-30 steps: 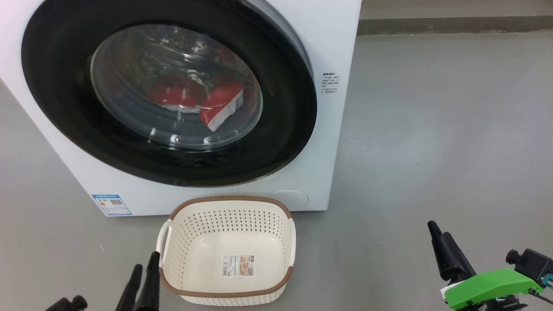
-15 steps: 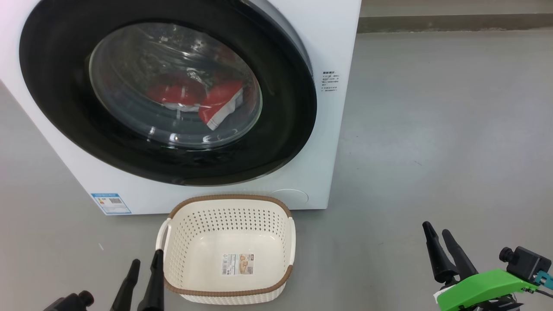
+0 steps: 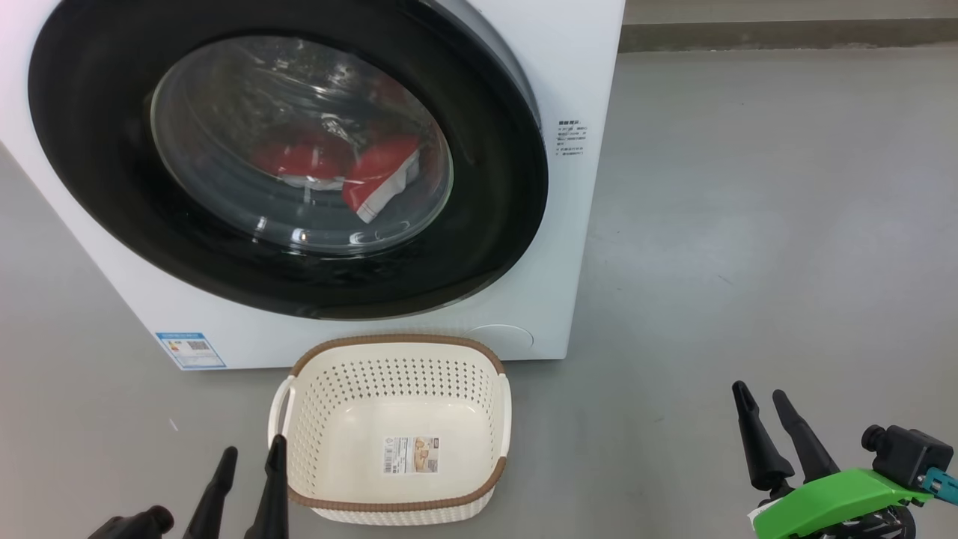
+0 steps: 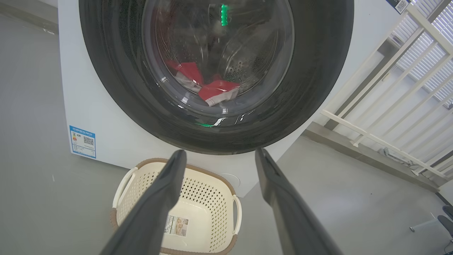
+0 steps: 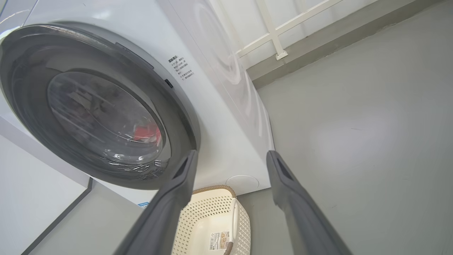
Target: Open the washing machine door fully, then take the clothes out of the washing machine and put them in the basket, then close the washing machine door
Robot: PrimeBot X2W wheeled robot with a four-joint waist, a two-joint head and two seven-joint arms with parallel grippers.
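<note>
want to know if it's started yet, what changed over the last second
Both grippers turned slightly: the fingers of the left gripper and right gripper show further apart in the head view. Both are open and hold nothing. The camera shifted a little. The washing machine door stayed shut, the clothes inside, the basket empty.

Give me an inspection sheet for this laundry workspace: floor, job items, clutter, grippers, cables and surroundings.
surface: smooth grey floor.
washer: white front loader, blue sticker low on its front.
door: black, looks shut.
clothes: red and white, in the drum behind the glass.
basket: on the floor before the washer, only a paper label inside.
clutter: nothing seen.
grippers: left gripper open, near the basket's left side; right gripper open, over the floor further right; both hold nothing.
cables: a teal plug and lead at the right gripper's camera.
surroundings: white railing beyond the washer.
</note>
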